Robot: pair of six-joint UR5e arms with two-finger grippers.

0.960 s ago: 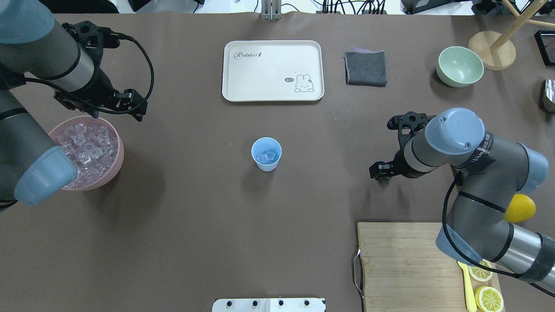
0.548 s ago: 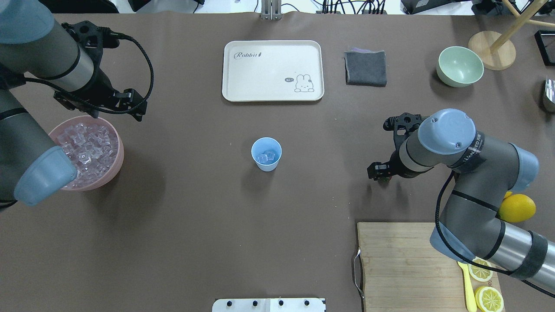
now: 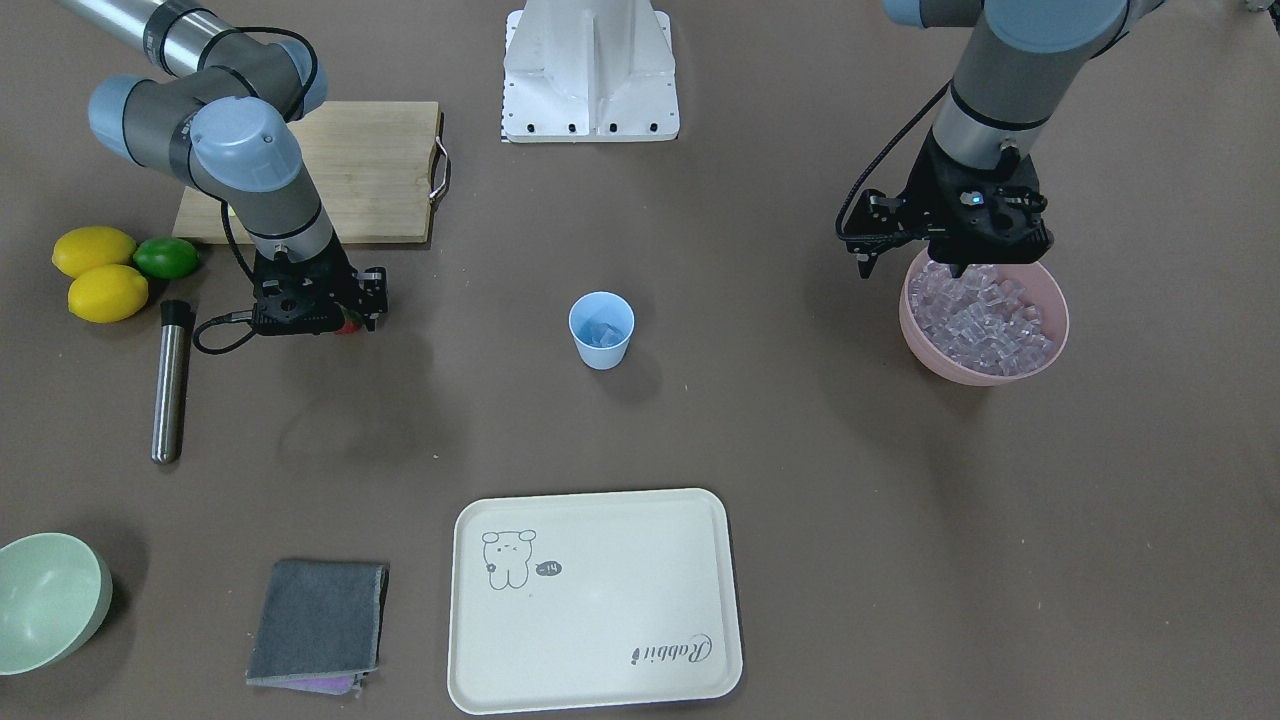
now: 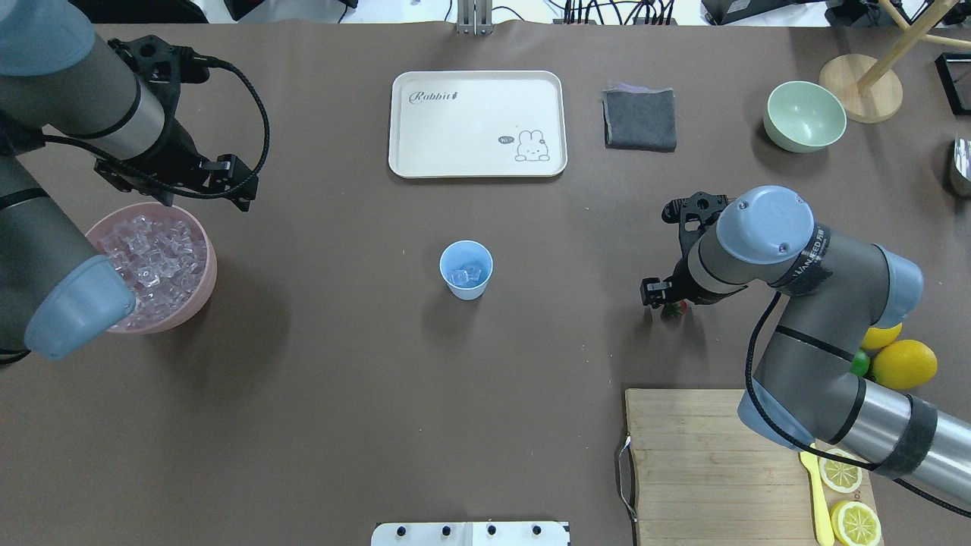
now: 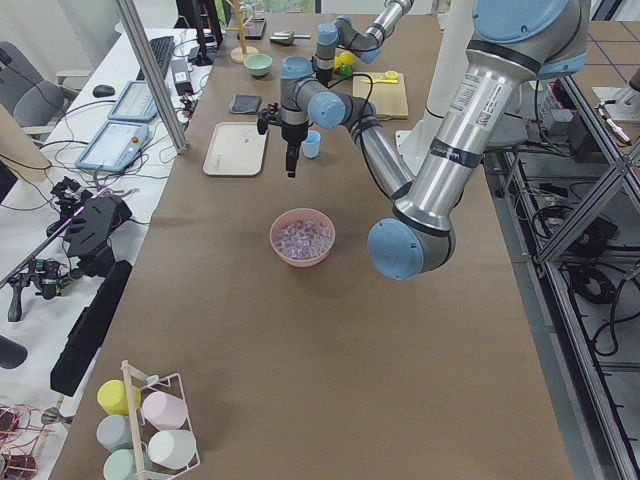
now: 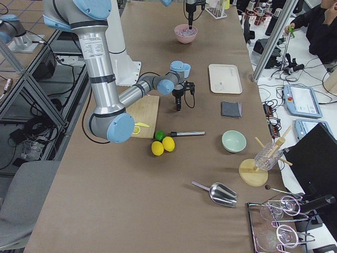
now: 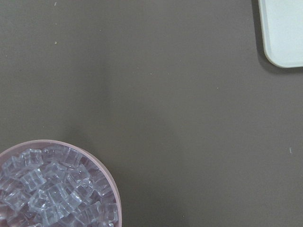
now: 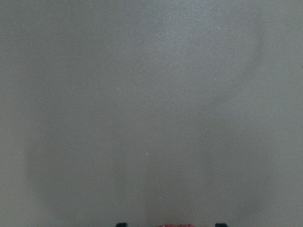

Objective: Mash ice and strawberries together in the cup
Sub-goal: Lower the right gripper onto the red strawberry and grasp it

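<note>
The pale-blue cup [image 4: 466,287] stands mid-table with a few ice cubes [image 4: 466,274] in it; it also shows in the front view [image 3: 601,345]. More ice [image 4: 155,258] fills the pink bowl [image 4: 212,267]. The strawberry [image 4: 674,309] lies on the table right of the cup. My right gripper [image 4: 670,302] is low over it and closing. In the right wrist view the strawberry [image 8: 173,225] sits between the two fingertips, clear of both. My left gripper [image 3: 958,266] hangs over the bowl's far rim; it is wide open.
A cream tray [image 4: 476,125], a grey cloth [image 4: 639,119] and a pale-green bowl [image 4: 804,115] stand at the back. A wooden board [image 4: 698,462] with lemon slices [image 4: 856,522] is front right, lemons [image 4: 903,364] beside it. A metal muddler [image 3: 171,380] lies near the right arm.
My right arm has lowered its gripper over the strawberry and begun to close it. My left arm has not moved.
</note>
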